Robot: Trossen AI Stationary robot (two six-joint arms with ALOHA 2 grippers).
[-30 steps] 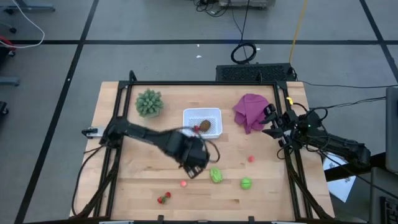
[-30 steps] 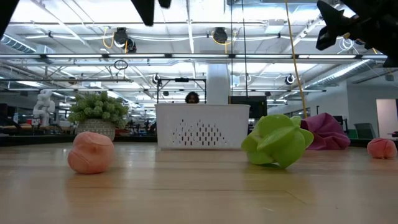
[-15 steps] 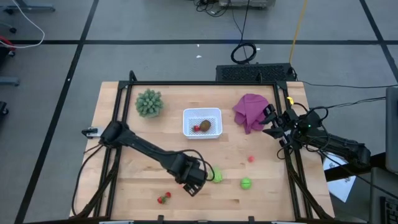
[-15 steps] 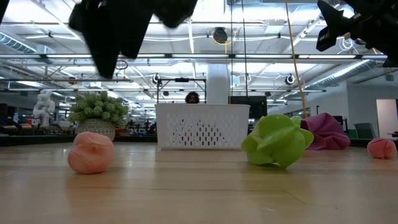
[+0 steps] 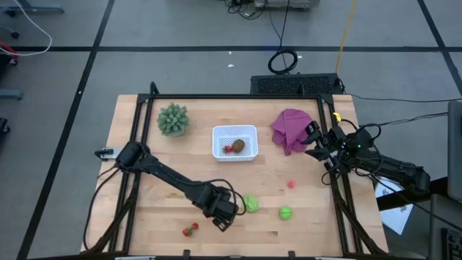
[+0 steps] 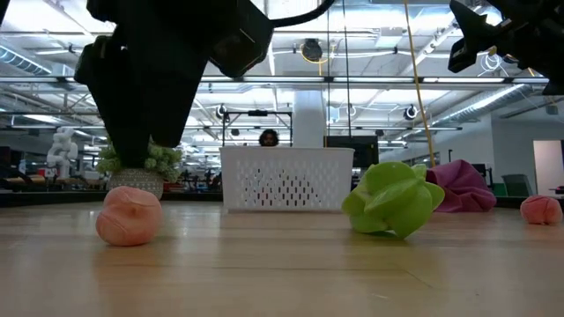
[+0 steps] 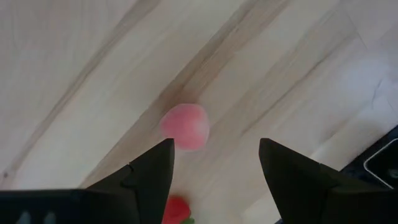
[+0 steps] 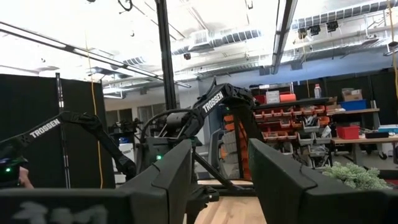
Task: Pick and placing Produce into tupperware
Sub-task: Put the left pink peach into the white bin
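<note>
Produce is split between the tupperware (image 5: 235, 142) and the bare table (image 5: 317, 217), as you can see from above. The white perforated box sits just below centre frame with its long axis running left to right across the picture. In it a brown oval piece (image 5: 240, 145) lies with a small red bit (image 5: 228, 149) at its left; which way the oval's long axis runs is hard for you to judge at this size.

Low in the high view, the left gripper (image 5: 220, 214) hovers over a pink ball (image 7: 185, 126). Your left wrist view shows that ball, round and peach-pink, just beyond the left tip of the two dark fingers (image 7: 149, 177), which stand about half open and hold nothing. The low view puts the ball (image 6: 129, 215) on the wood at left, beneath the dark gripper, with a faint seam across it.

Just right of the gripper lies a lobed bright green piece (image 5: 251, 203), tilted on the boards in the low view. Further right sits a smaller green ball (image 5: 286, 212), and above it a small pink bit (image 5: 291, 184). A red piece with a green tip (image 5: 190, 230) lies at the lower left.

The right gripper (image 5: 312, 141) waits at the table's right edge beside a purple cloth (image 5: 290, 127), fingers slightly parted, empty.
</note>
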